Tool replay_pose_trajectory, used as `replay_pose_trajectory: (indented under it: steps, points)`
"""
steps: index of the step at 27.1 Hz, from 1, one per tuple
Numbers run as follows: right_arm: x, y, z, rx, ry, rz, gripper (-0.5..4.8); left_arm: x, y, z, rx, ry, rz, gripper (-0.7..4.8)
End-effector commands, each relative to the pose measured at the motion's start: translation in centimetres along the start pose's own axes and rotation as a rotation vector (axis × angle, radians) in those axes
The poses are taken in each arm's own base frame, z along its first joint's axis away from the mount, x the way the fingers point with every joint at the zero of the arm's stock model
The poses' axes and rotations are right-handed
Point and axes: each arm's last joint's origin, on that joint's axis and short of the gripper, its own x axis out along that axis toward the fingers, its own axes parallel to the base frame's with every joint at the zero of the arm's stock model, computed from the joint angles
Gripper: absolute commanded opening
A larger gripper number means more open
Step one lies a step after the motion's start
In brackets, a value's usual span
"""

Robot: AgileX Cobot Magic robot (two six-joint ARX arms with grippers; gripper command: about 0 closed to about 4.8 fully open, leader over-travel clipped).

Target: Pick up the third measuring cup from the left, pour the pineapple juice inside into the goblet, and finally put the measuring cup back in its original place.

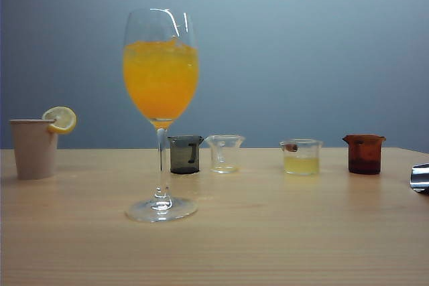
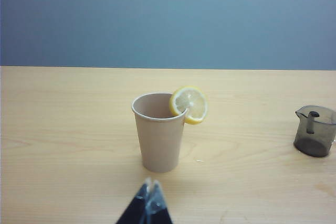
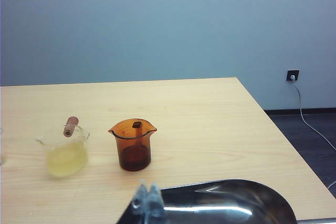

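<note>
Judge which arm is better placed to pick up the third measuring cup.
Probably the right. The right gripper, shut, faces the amber cup beside the third measuring cup; the left gripper, also shut, faces the paper cup at the table's other end.

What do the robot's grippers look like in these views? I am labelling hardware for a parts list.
Only the tips show. The left gripper has dark, tapered fingers with glossy clear tips pressed together. The right gripper shows pale, translucent bluish fingertips. No cables or markings are visible.

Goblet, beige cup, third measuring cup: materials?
Goblet: clear glass by the look, glossy, with sharp highlights on the bowl. Beige cup: likely paper, matte, rolled rim. Third measuring cup: clear glass or plastic, can't tell; the yellow juice shows through.
</note>
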Motion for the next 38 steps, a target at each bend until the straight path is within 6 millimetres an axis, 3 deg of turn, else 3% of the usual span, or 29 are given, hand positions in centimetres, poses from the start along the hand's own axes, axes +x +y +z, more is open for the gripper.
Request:
replay_pose_trajectory:
  steps: [1, 12, 15, 17, 28, 38]
  points:
    - [0.0, 0.0, -0.1, -0.001, -0.008, 0.000, -0.05, 0.0, 0.1, 0.2, 0.000, -0.010, 0.033, -0.05]
    - [0.0, 0.0, 0.0, -0.002, -0.006, 0.002, -0.05, 0.0, 0.2, 0.2, 0.001, -0.013, 0.080, -0.05]
    - [-0.2, 0.1, 1.3, -0.002, -0.004, 0.020, -0.05, -0.1, 0.3, 0.8, -0.034, -0.031, 0.080, -0.05]
    - [-0.4, 0.1, 3.1, -0.002, -0.013, 0.019, -0.05, -0.3, 0.3, 2.0, -0.048, -0.066, 0.080, -0.05]
    - [0.8, 0.5, 8.4, -0.004, 0.022, 0.050, -0.05, -0.9, 0.5, 8.3, -0.073, -0.097, 0.068, -0.05]
    - [4.6, 1.3, 12.4, -0.002, -0.004, 0.142, -0.05, 2.4, -0.5, 14.6, -0.063, -0.027, -0.223, -0.05]
